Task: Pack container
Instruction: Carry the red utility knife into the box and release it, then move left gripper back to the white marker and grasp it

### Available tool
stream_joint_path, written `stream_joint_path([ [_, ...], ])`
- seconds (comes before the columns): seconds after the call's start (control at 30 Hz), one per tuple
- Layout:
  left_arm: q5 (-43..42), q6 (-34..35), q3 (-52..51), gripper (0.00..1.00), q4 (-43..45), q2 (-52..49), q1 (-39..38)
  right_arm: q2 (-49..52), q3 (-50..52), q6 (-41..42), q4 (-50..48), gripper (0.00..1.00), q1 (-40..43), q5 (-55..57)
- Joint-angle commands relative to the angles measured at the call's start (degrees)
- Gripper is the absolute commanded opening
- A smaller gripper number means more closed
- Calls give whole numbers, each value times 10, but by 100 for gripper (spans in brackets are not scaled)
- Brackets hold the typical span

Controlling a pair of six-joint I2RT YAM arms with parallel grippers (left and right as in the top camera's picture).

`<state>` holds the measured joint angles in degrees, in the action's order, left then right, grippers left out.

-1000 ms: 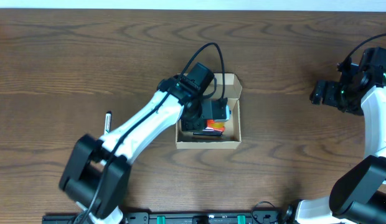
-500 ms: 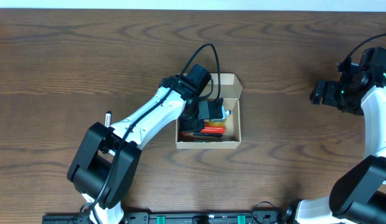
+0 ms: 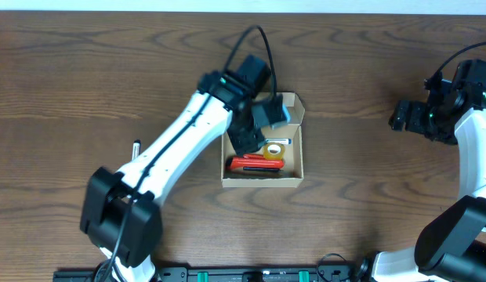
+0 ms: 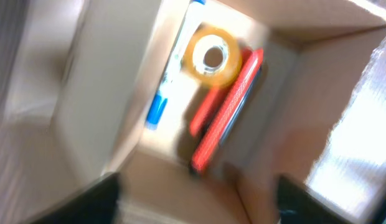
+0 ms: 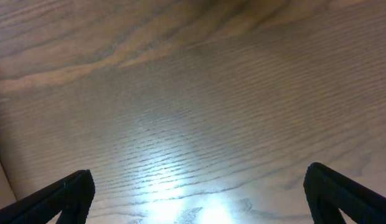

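The container (image 3: 300,168) is a tan cardboard box at the table's middle, open at the top. Inside lie a yellow tape roll (image 3: 273,149), a red pen-like item (image 3: 257,163) and a white pen with a blue cap (image 4: 158,111). My left gripper (image 3: 249,139) hovers over the box's far left part, open, with nothing between its fingers. The blurred left wrist view looks down into the box (image 4: 286,124) at the tape roll (image 4: 211,56) and the red item (image 4: 229,112). My right gripper (image 3: 404,116) is far right, open over bare wood (image 5: 199,199).
A black pen (image 3: 136,149) lies on the dark wooden table (image 3: 63,86) to the left of the box, beside the left arm. The left arm's cable loops above the box's far edge.
My left gripper has opened and pulled up and toward the box's far side. The tape roll and red item, partly covered before, now show more clearly. The right arm has not moved.
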<state>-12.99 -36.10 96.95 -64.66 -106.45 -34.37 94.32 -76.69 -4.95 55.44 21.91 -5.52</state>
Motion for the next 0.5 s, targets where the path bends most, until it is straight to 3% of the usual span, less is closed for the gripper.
stream_joint_path([
  [0.0,70,113,76,95,-52,28,22,-7,2,6,-1,99,2,-6],
  [0.17,138,192,109,93,-118,38,83,-7,2,6,-1,99,2,-6],
  [0.3,129,238,107,97,-167,38,170,-7,2,6,-2,99,2,-8],
  [0.47,104,241,97,96,-177,55,257,-7,2,6,-3,99,2,-10],
])
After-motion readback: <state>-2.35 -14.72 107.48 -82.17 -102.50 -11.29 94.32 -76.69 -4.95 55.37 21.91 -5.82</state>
